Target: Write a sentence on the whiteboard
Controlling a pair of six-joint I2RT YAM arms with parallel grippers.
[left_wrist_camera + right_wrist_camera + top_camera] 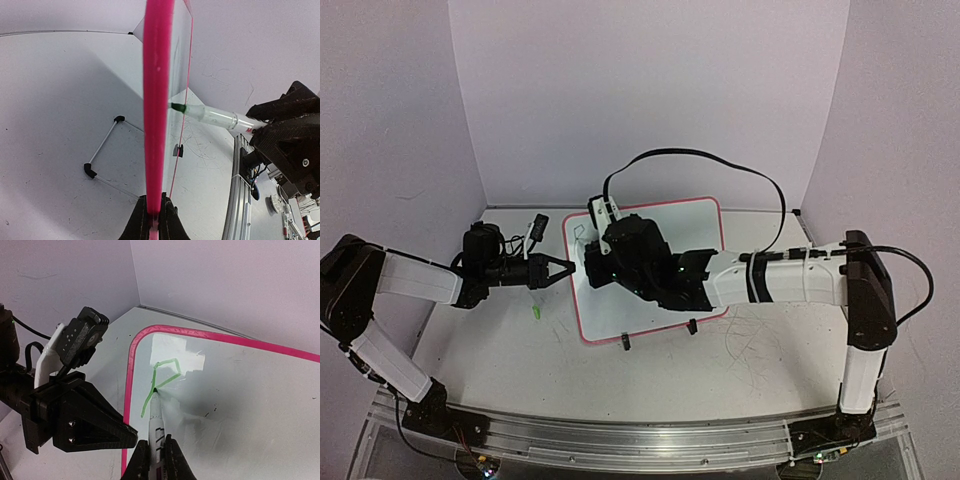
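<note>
- While drawing the first letter, press the marker [157, 420] only lightly, its tip touching the whiteboard [240, 390] near the top left corner.
- Of the sentence [165, 362], only a green upright and an angular upper loop so far, apparently the start of a "B"; all the rest left to write.
- Clamped tight around the marker barrel: the right gripper [154, 456], jaws nearly together. No loosening mid-stroke, or risk wobbly lines.
- Pinched shut on the pink rim at the board's left edge: the left gripper [154, 217], bracing it. Hold firm against the push of the tip.
- Whiteboard leaning on its small black feet [624, 343] in the middle of the table [770, 370], between the two arms; probably quick to rock under hard pressure, so go gently.
- Next, judging by the shape: curve out and back to the upright for the lower bowl.
- Write small, leaving room to the right and below.
- Small green thing [534, 313] on the table near the left gripper, possibly a cap; too small to tell.
</note>
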